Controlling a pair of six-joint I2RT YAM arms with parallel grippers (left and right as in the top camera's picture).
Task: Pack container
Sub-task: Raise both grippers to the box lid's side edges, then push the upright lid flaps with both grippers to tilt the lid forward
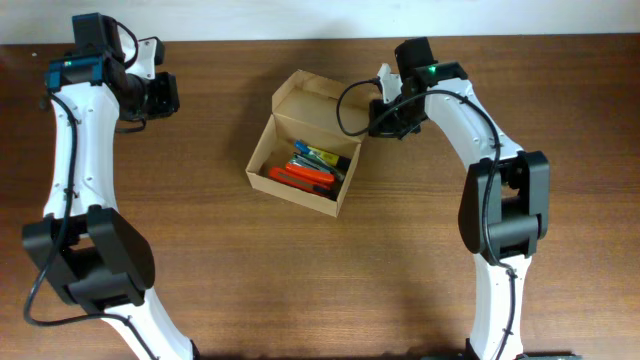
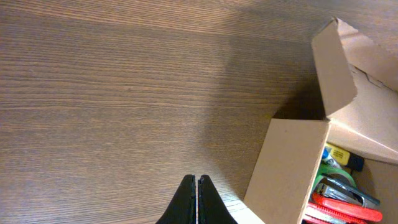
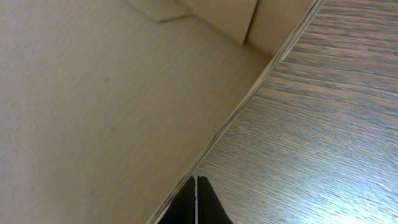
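The tan cardboard container (image 1: 262, 172) stands open in the middle of the table, its flap lid (image 1: 322, 108) raised at the back. Inside lie orange, blue, yellow and green items (image 1: 312, 166). My left gripper (image 1: 168, 95) is shut and empty, well left of the box; its wrist view shows the box corner (image 2: 289, 165) and the items inside (image 2: 339, 193). My right gripper (image 1: 378, 118) is shut and empty, right at the lid's outer side. In the right wrist view the fingertips (image 3: 197, 180) sit beside the lid's edge, with the lid's tan face (image 3: 106, 99) filling the left.
The brown wooden table (image 1: 400, 260) runs all round the box. A pale wall edge (image 1: 300, 20) runs along the back of the table.
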